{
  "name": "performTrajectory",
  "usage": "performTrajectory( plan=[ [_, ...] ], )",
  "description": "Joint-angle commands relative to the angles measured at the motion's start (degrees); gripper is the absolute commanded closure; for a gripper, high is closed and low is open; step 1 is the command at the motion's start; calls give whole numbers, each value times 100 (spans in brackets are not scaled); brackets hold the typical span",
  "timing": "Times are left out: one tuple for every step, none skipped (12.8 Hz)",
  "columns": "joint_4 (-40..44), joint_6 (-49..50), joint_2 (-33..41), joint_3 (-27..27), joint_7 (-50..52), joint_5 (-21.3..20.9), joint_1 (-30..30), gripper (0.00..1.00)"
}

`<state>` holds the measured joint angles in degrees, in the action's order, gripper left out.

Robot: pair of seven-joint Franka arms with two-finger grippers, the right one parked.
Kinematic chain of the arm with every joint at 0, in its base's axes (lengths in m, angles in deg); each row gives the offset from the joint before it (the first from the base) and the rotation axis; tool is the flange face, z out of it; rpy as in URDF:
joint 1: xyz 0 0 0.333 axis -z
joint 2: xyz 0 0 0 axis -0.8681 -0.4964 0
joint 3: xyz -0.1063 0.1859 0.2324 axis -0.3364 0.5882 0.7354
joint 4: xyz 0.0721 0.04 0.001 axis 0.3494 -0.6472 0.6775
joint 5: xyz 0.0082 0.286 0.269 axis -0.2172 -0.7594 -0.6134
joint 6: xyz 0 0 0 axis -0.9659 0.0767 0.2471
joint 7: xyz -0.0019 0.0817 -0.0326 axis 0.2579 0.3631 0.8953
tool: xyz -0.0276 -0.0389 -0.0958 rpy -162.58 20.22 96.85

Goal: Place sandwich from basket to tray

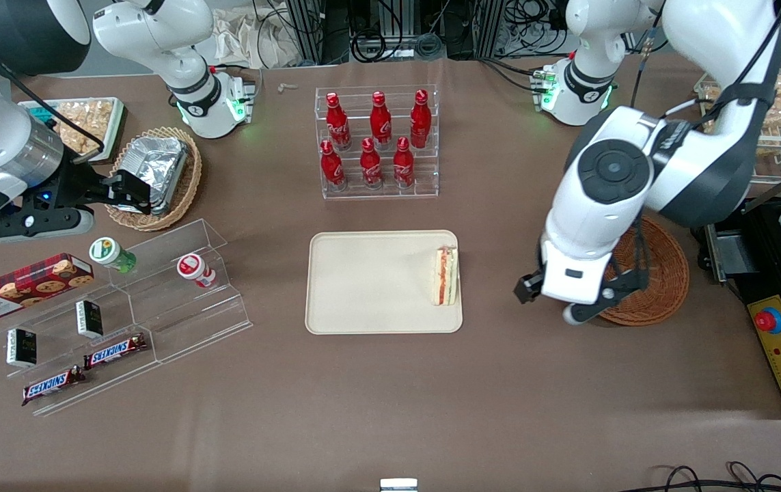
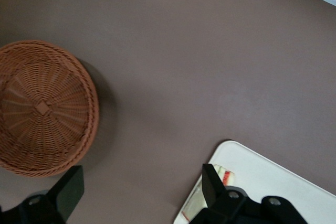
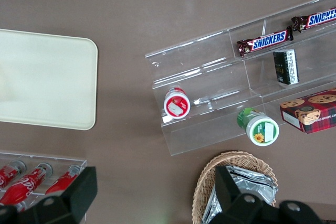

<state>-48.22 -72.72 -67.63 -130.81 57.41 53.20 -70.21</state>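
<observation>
Basket (image 1: 663, 273) partly hidden by the arm, sandwich (image 2: 223, 179) in plain view on the tray

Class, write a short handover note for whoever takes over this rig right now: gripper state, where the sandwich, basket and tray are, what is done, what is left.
Gripper: open, holding nothing, above bare table between the basket and the tray.
Sandwich: on the tray, at the edge toward the working arm's end.
Basket: empty, beside the tray, toward the working arm's end, partly under the arm in the front view.
Done: the sandwich is out of the basket and on the tray, released.
Left: probably only parking the arm; nothing else of the job shows.
</observation>
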Motion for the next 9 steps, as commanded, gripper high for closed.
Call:
performTrajectory(
  plan=[
    [-461, -116, 615, 508, -758, 589, -118, 0],
    [-644, -142, 834, 693, -1049, 844, -110, 0],
    [-872, -186, 1071, 895, -1226, 1029, -118, 0],
    [-1109, -291, 1309, 1106, -1436, 1249, -110, 0],
    [-1373, -448, 1572, 1378, -1874, 1468, -110, 0],
    [-1619, -511, 1818, 1624, -2365, 1714, -101, 0],
    [-1813, -529, 2030, 1835, -2779, 1908, -92, 0],
    [-1971, -529, 2180, 2003, -3105, 1988, -92, 0],
    [-2121, -529, 2294, 2126, -3369, 1989, -92, 0]
  ],
)
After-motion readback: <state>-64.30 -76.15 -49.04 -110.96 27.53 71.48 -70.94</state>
